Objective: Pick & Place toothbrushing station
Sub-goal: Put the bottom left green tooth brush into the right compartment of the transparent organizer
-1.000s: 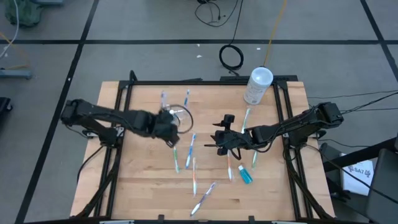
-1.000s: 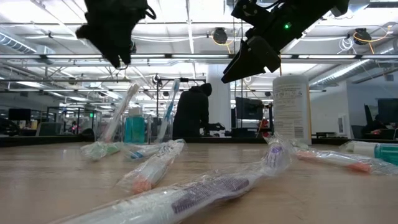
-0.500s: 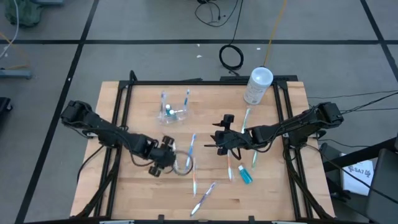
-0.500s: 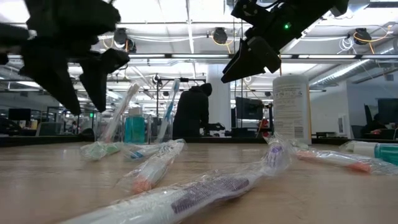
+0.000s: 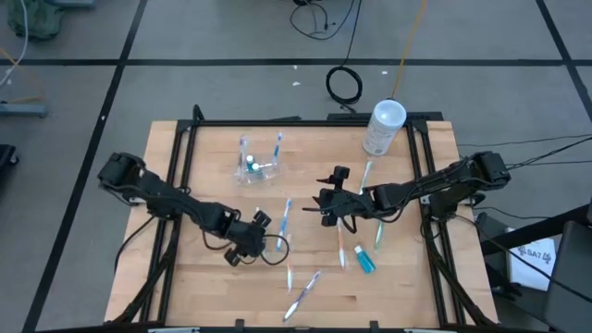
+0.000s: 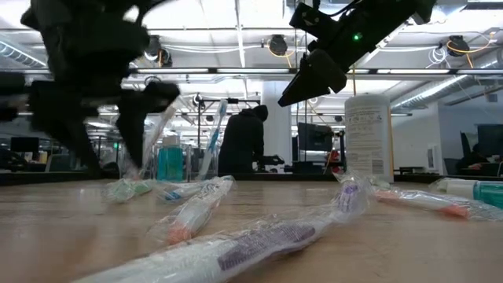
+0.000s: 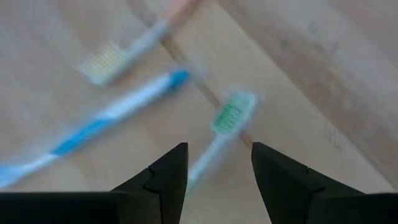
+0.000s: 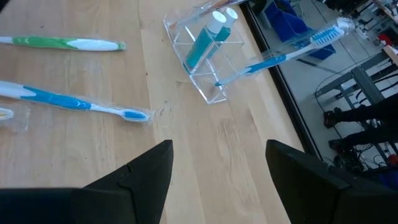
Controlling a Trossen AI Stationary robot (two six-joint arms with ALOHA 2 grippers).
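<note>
The cup (image 5: 258,166) stands far-left on the table. The left gripper (image 5: 260,242), jaws parted and empty, hovers over a green brush (image 7: 231,114) (straddle its handle squarely). The right gripper (image 5: 326,205) waits wide, empty.

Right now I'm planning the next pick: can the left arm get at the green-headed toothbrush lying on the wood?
Probably yes. The left gripper is open above the green-headed toothbrush, with nothing lying between them.

Grey floor (image 5: 231,92) crossed by dark lines surrounds the wooden table (image 5: 213,296); a coiled black cable (image 5: 344,85) lies on it. Ceiling light strips (image 6: 236,16) hang above a standing person (image 6: 244,141).
</note>
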